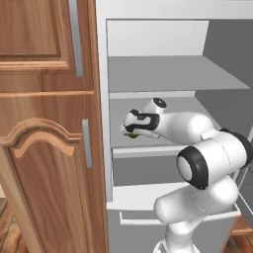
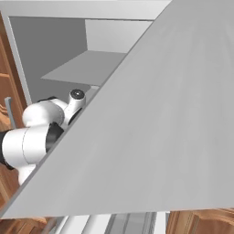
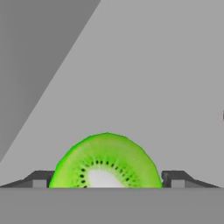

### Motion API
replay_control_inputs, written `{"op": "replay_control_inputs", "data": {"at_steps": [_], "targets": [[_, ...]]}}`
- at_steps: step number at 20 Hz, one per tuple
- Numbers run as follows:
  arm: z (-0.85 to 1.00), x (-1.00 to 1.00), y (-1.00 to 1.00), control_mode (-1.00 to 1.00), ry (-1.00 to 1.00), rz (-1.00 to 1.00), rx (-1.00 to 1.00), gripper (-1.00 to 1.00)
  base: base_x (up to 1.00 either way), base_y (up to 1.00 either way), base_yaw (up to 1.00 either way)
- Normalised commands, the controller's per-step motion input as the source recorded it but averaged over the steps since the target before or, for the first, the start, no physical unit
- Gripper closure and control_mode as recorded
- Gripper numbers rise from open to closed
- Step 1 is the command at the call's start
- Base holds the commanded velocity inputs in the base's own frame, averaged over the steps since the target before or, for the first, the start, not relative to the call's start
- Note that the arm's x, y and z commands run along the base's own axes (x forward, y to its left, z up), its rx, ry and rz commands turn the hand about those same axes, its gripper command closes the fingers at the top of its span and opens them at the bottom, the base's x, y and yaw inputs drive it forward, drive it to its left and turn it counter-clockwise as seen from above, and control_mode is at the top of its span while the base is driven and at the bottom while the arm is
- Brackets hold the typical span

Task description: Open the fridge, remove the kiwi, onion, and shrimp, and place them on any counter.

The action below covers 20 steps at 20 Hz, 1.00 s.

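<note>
We see the lime-green sliced kiwi (image 3: pixel 106 162), cut face toward us, between our two-finger gripper's (image 3: pixel 106 180) dark fingers (image 3: pixel 40 179).

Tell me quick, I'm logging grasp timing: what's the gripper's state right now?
Gripper: looks closed, fingertips against either side of the kiwi on the fridge shelf, with no gaps showing.

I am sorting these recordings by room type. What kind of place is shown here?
Most likely a rendered home kitchen. An open light-grey fridge with white shelves stands beside tall brown wooden cabinets with grey bar handles, and a cut lime-green kiwi lies on a fridge shelf.
</note>
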Motion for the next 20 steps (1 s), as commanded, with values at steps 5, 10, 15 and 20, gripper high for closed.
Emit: {"op": "replay_control_inputs", "data": {"at_steps": [5, 10, 15, 20], "targets": [[-0.43, 0.00, 0.01, -1.00, 0.00, 0.00, 0.00, 1.00, 0.00, 0.00, 0.00], [-0.21, 0.00, 0.00, -1.00, 0.00, 0.00, 0.00, 1.00, 0.00, 0.00, 0.00], [0.00, 0.00, 0.00, -1.00, 0.00, 0.00, 0.00, 1.00, 0.00, 0.00, 0.00], [-0.11, -0.29, 0.00, -1.00, -0.02, 0.00, 0.00, 1.00, 0.00, 0.00, 0.00]]}}
